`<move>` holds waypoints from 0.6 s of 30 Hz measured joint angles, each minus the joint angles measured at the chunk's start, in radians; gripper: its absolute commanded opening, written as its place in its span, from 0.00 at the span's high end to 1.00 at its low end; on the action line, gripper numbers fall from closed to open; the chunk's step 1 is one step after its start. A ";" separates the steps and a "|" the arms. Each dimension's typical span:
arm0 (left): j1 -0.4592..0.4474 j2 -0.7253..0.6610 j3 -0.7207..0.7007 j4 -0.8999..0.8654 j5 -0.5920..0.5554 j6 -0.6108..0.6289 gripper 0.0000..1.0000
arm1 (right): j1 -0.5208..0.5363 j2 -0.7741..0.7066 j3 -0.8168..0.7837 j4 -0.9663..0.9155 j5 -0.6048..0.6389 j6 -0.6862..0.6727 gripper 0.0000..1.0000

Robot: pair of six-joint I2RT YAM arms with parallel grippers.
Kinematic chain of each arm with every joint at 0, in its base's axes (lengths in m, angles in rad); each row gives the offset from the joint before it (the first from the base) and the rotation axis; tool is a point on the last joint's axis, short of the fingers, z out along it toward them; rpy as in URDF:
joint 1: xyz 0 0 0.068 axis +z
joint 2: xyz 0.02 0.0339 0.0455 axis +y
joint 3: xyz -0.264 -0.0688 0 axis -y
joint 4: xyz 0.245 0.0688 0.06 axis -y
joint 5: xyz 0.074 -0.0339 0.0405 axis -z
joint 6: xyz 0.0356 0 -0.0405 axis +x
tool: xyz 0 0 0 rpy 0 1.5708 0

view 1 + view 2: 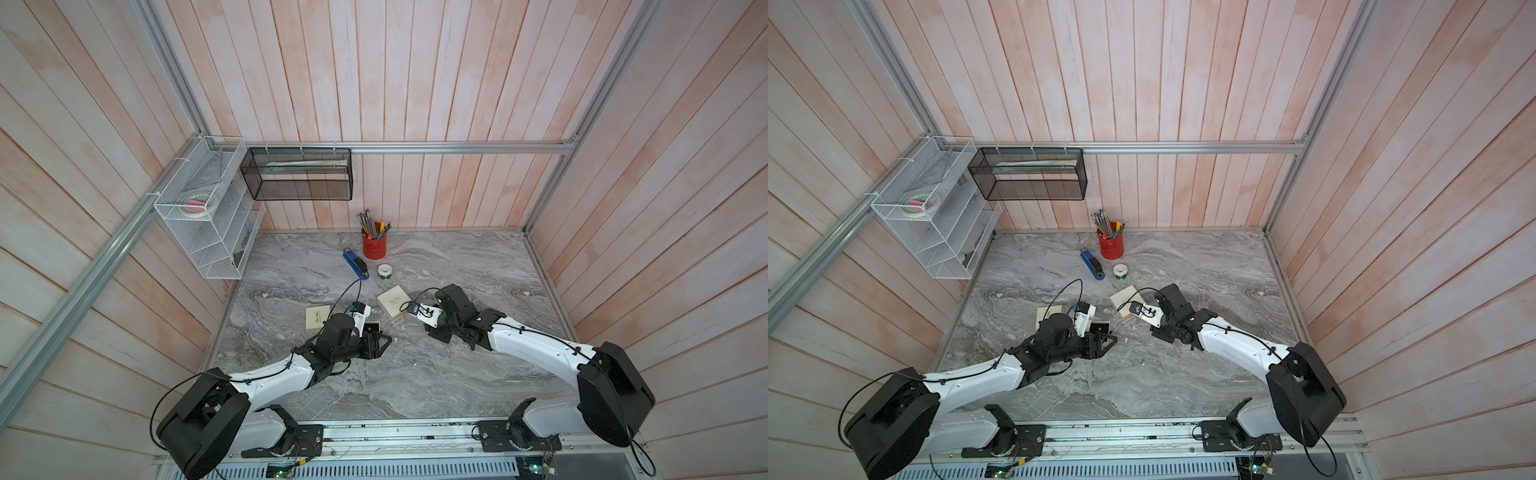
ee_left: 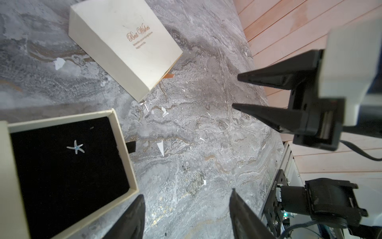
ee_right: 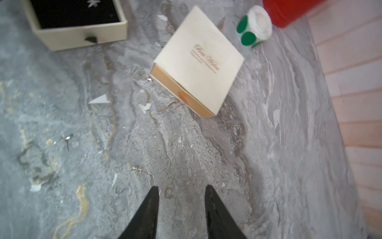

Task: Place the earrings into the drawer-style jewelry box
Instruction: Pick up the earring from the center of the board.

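Observation:
The cream jewelry box has its drawer (image 2: pixel 122 132) pulled out of the sleeve (image 1: pixel 318 318), and the drawer's black lining is exposed. A silver starfish earring (image 2: pixel 76 147) lies on that lining. Another small silver earring (image 2: pixel 144 105) rests on the marble beside the corner of a second, closed cream box (image 2: pixel 124 47); the right wrist view shows this earring (image 3: pixel 147 80) too. A tiny pin-like silver piece (image 3: pixel 67 140) lies further out on the table. My left gripper (image 2: pixel 188 192) is open and empty beside the drawer's front corner. My right gripper (image 3: pixel 182 186) hovers open and empty, short of the closed box (image 3: pixel 198 60).
A red pencil cup (image 1: pixel 374 245), a blue stapler (image 1: pixel 355 264) and a roll of green stickers (image 1: pixel 384 271) stand behind the boxes. White paper scraps (image 2: pixel 160 148) dot the marble. A white wire rack (image 1: pixel 199 216) and a black mesh basket (image 1: pixel 297 174) hang on the walls.

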 measured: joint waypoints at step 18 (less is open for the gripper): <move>0.151 -0.143 -0.177 0.075 0.060 -0.043 0.34 | 0.056 0.256 0.181 -0.156 -0.231 -0.600 0.70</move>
